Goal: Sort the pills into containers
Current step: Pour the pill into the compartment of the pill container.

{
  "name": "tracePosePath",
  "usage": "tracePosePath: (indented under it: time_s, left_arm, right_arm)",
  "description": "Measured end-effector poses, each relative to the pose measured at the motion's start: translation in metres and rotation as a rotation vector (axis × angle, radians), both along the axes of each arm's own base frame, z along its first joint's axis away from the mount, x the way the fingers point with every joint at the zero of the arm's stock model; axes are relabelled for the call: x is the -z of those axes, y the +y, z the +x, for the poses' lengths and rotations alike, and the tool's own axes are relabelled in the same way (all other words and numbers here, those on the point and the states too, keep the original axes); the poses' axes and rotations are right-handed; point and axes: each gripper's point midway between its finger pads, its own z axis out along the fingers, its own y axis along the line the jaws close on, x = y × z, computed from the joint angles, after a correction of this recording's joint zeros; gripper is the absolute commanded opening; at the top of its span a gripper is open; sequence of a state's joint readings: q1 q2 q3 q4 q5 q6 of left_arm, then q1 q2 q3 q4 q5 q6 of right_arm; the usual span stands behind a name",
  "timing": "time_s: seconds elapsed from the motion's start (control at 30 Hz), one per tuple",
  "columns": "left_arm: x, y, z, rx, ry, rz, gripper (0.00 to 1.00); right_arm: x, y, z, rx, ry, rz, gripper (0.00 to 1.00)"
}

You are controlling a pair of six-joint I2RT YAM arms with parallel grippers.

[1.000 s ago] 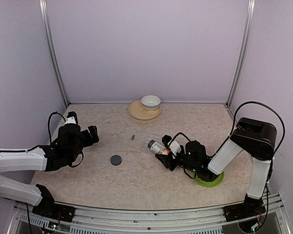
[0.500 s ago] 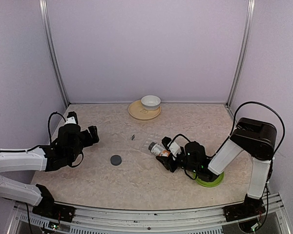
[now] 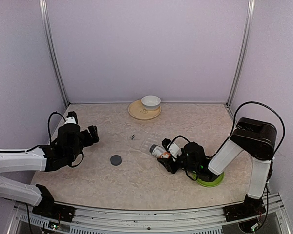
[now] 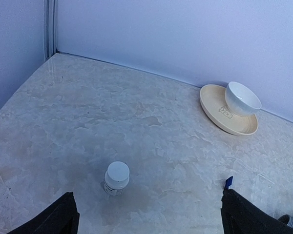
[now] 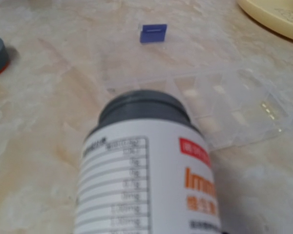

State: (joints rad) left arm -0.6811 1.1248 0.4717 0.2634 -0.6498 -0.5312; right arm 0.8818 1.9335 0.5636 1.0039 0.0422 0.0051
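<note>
My right gripper (image 3: 167,155) is shut on a white pill bottle (image 3: 158,150) with a dark, uncapped neck (image 5: 141,109), and it holds the bottle tipped on its side. The bottle's mouth points at the clear, compartmented containers (image 5: 256,97), which show only faintly from above (image 3: 146,142). A few whitish pills (image 5: 210,124) lie in the compartments just beyond the mouth. The bottle hides the right fingers in the right wrist view. My left gripper (image 4: 147,197) hovers open at the left, with a small white capped bottle (image 4: 116,178) standing upright on the table ahead of it.
A dark round cap (image 3: 116,159) lies left of the bottle. A small blue piece (image 3: 132,137) sits by the box's far side. A white bowl (image 3: 150,102) on a tan plate (image 3: 136,113) stands at the back. A green plate (image 3: 210,182) lies under the right arm.
The right gripper and its bottle have shifted slightly right and toward the front. The left arm has not moved.
</note>
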Motion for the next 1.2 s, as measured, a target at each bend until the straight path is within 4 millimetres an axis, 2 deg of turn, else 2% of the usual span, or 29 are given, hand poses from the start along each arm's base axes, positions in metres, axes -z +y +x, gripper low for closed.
tracePosePath:
  time_s: [1.2]
  left_arm:
    - [0.0009, -0.0033, -0.0002, 0.017, 0.005, -0.009, 0.99]
  right_arm:
    - [-0.0028, 0.0075, 0.0073, 0.022, 0.017, -0.067, 0.07]
